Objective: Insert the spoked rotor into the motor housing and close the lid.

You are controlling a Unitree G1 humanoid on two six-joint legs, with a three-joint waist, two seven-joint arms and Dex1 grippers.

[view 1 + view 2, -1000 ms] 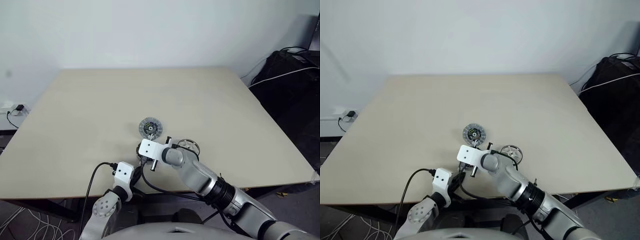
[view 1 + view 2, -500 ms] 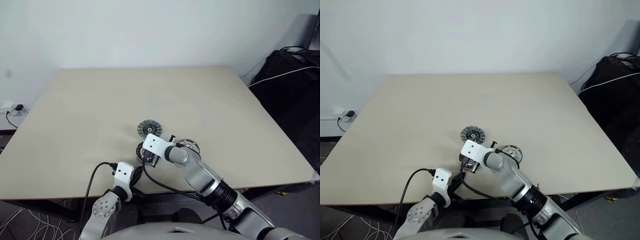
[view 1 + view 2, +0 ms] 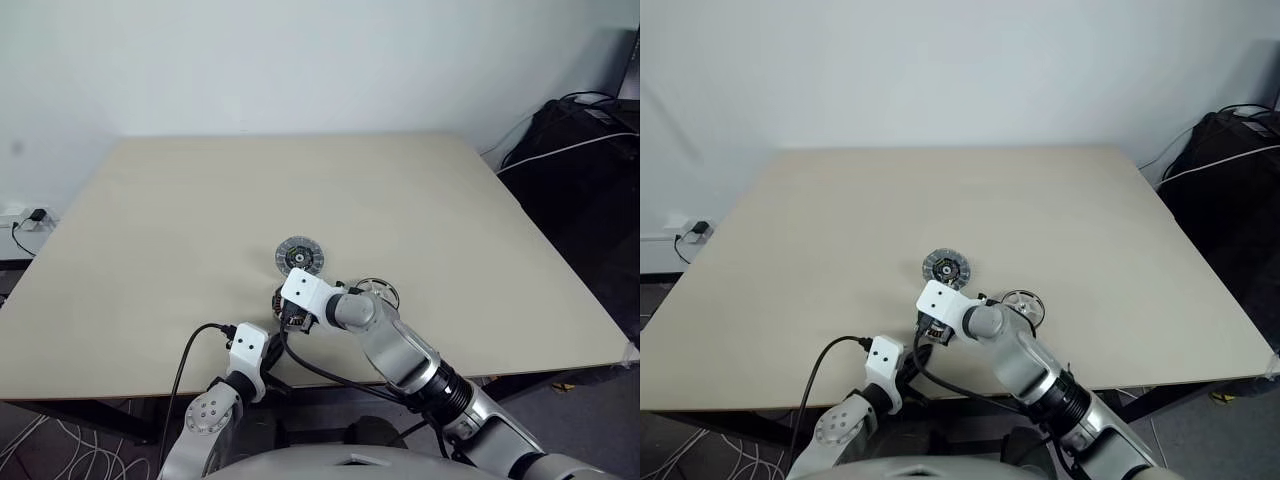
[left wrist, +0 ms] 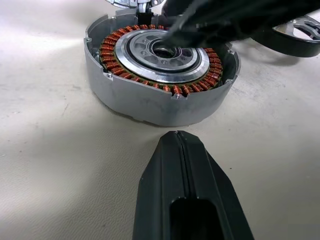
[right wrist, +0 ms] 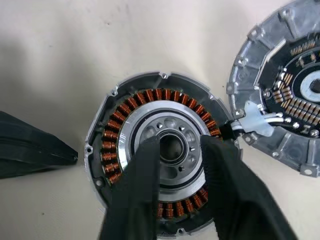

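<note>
Right gripper point(image 5: 180, 150) hangs over the housing point(image 5: 162, 150), its two black fingers point(image 5: 137, 180) parted a little, one on each side of the silver centre bore, holding nothing. It points steeply down from above. My guess: it is either lining up on the hub or has just let something go there; I can't tell which.

Housing sits near the front edge of the table point(image 3: 180, 220), open side up, copper windings in a ring around the silver centre. No rotor in it yet.

Left gripper point(image 4: 182, 145) lies low on the table just beside the housing wall, fingers pressed together on nothing, tip aimed at the wall. Looks like a stop to keep the housing from sliding, though a small gap shows between tip and wall.

Lid point(image 3: 299, 257) lies just beyond the housing, ribbed face up, tied to it by a short white lead. Rotor point(image 3: 377, 292) rests on the table to the right of the housing, partly behind the right arm. Insertion not yet done; lid off.
</note>
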